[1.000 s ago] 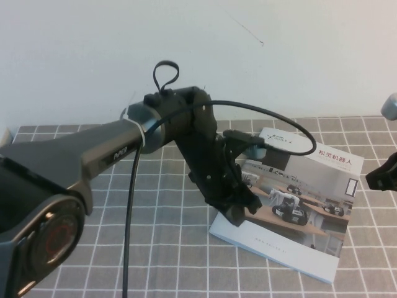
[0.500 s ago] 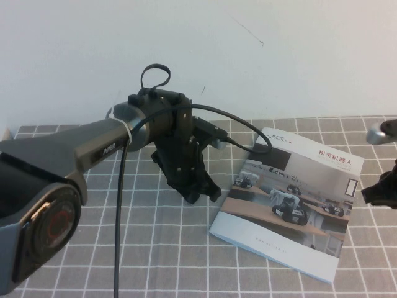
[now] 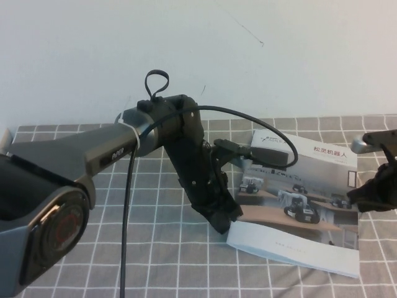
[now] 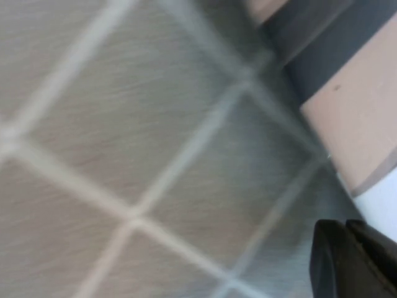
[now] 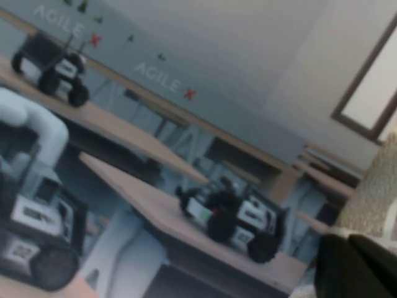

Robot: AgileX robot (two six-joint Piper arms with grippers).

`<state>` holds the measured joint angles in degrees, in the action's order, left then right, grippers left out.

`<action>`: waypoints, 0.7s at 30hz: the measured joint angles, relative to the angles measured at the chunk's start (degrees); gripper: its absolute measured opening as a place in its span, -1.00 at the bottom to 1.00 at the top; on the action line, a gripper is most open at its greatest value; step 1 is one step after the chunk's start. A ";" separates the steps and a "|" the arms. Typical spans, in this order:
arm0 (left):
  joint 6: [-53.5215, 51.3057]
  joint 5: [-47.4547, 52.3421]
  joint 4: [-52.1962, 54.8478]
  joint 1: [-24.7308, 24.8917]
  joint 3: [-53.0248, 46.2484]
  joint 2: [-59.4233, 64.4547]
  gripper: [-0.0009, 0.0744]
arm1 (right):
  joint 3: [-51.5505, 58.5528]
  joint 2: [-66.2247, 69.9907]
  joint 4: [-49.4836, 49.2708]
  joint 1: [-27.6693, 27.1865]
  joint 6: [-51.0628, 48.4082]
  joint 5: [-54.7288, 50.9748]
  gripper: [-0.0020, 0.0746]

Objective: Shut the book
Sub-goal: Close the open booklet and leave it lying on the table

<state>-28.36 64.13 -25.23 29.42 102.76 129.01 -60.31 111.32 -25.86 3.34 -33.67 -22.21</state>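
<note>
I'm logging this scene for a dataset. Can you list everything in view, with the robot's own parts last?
book: one, closed, cover printed with wheeled robots in a room, pale strip along its near edge; lies on the cloth, right of centre.
tablecloth: one, grey with white grid lines; covers the table.
wall: one, white; behind the table.
cable: one, black; loops off the left arm's wrist and hangs down in front.
left arm: one, dark grey; reaches in from the left.
left gripper: one, black; low at the book's left edge.
right gripper: one, black; at the book's right edge.
</note>
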 joint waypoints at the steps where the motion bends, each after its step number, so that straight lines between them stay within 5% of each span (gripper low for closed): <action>1: -0.59 0.45 -0.56 0.35 0.00 0.00 -0.99 | -0.75 0.33 0.12 0.00 0.05 -0.65 -0.95; 12: 5.06 3.48 10.45 3.48 0.00 -7.49 -0.99 | -6.51 0.05 2.48 -0.10 3.77 -7.30 -0.95; 21: 9.99 5.10 17.19 -0.15 0.00 -27.72 -0.99 | -6.51 -21.52 9.95 -0.71 7.43 -17.24 -0.95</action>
<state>-18.38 69.22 -8.03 29.27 102.76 101.29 -66.82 89.80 -15.91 2.63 -26.25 -39.45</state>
